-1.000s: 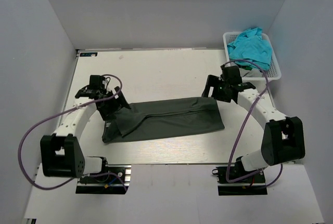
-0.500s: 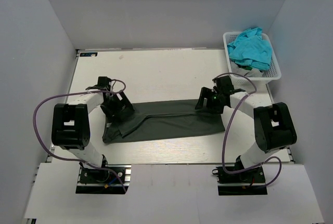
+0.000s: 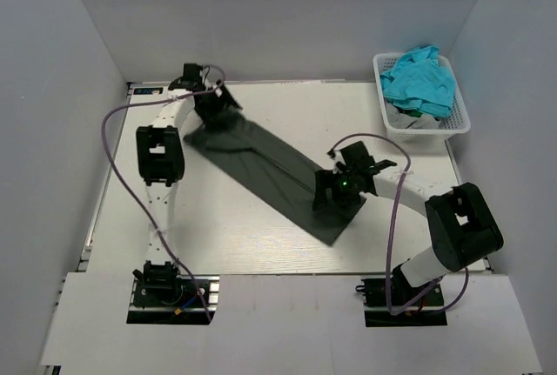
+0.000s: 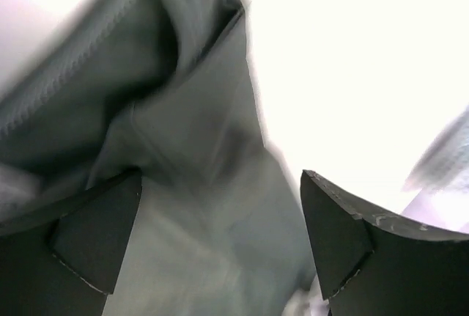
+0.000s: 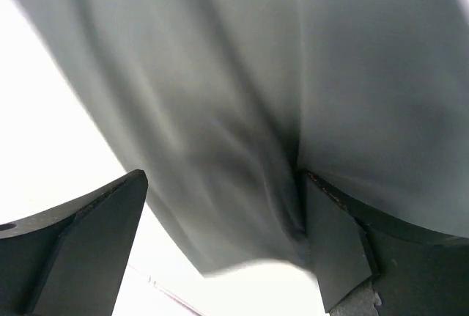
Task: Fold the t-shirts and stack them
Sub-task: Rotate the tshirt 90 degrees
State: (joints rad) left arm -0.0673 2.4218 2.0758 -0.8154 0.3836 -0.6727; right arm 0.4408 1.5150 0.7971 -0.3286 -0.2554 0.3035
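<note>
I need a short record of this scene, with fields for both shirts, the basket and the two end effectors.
dark charcoal-grey cloth t-shirt: long strip lying diagonally on the white table
bright turquoise-blue cloth t-shirt: crumpled in the basket
white plastic lattice basket: far right corner
left end effector: at the grey shirt's far-left end; grip unclear
right end effector: at its near-right end; grip unclear
stack: not yet begun

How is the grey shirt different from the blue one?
The grey t-shirt is dark and dull; the blue t-shirt is bright turquoise. The grey one is stretched out in a long slanted strip over the table, while the blue one is scrunched in a heap. The grey one is outside the white basket; the blue one sits in it, poking above the rim. Both are soft cloth.
</note>
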